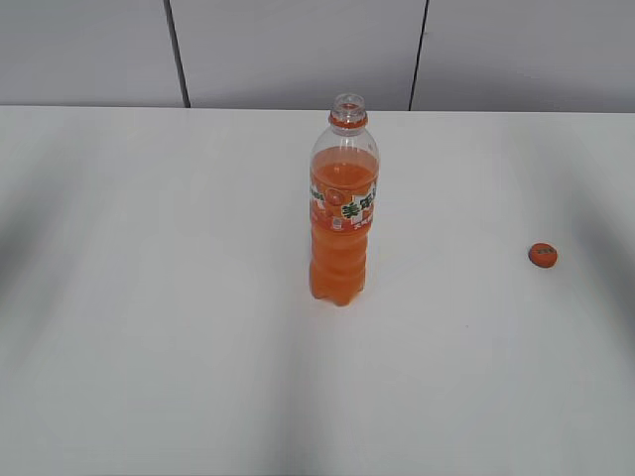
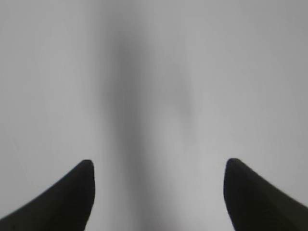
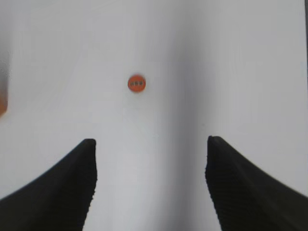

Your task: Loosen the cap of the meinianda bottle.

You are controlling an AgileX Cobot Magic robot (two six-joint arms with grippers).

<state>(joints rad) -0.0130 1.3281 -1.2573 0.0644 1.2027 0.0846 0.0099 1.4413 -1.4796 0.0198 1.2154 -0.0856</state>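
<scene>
The meinianda bottle (image 1: 342, 213) stands upright in the middle of the white table, holding orange liquid, with its mouth open and uncapped. The small orange cap (image 1: 543, 255) lies flat on the table to the bottle's right; it also shows in the right wrist view (image 3: 136, 83), ahead of the jaws. My right gripper (image 3: 151, 144) is open and empty above the table, short of the cap. My left gripper (image 2: 159, 166) is open and empty over bare table. Neither gripper shows in the exterior view.
The white table (image 1: 149, 297) runs back to a grey panelled wall (image 1: 298, 50). An orange blur at the left edge of the right wrist view (image 3: 2, 103) is part of the bottle.
</scene>
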